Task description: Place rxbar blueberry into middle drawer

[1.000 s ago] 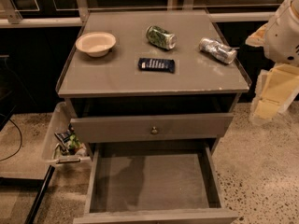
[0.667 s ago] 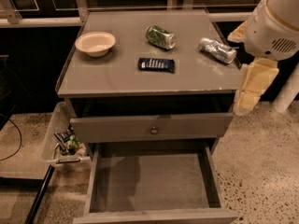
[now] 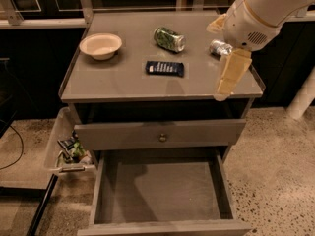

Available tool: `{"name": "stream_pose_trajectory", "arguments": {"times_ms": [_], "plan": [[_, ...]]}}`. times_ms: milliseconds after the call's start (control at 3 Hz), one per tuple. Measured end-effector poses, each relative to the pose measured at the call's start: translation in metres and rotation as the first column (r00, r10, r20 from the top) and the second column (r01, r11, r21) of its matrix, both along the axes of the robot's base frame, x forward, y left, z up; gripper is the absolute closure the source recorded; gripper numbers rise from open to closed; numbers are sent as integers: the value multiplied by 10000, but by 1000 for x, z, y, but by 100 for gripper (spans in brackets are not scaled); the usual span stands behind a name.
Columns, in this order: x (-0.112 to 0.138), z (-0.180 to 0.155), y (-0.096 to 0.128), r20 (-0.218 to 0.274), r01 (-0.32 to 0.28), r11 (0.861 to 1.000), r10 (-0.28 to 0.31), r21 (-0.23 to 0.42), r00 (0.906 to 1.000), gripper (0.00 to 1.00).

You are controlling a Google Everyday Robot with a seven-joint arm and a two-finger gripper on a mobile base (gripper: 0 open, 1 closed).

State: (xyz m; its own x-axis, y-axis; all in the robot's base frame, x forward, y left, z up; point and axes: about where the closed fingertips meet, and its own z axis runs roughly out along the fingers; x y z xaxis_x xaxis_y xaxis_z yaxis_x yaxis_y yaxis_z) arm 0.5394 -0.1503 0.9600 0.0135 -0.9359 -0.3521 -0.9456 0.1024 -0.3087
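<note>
The rxbar blueberry (image 3: pixel 165 68), a flat dark navy bar with white lettering, lies in the middle of the cabinet's top. The middle drawer (image 3: pixel 162 193) is pulled out below, and its grey floor is bare. My gripper (image 3: pixel 230 73) hangs from the white arm at the upper right, above the top's right edge. It is to the right of the bar, apart from it, and holds nothing that I can see.
A green can (image 3: pixel 169 38) lies behind the bar. A silver can (image 3: pixel 219 47) is partly hidden by my arm. A cream bowl (image 3: pixel 101 45) sits at the back left. The knobbed drawer front (image 3: pixel 160 137) above is closed. A bin with packets (image 3: pixel 69 151) stands at the cabinet's left.
My arm has swung left from beside the cabinet to over its right edge and now covers much of the silver can. The bar, cans, bowl and drawer have not moved.
</note>
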Motion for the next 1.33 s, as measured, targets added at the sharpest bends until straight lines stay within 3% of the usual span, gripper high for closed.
{"name": "stream_pose_trajectory", "arguments": {"times_ms": [333,667,1000,1333], "plan": [[25,-7,6,561,-536,9978,513,391,9971,0],[25,-7,6,561,-536,9978,513,391,9971,0],[37,-14,8,700,-382,9959,325,820,9970,0],[65,-22,18,923,-379,9798,200,1962,9955,0]]}}
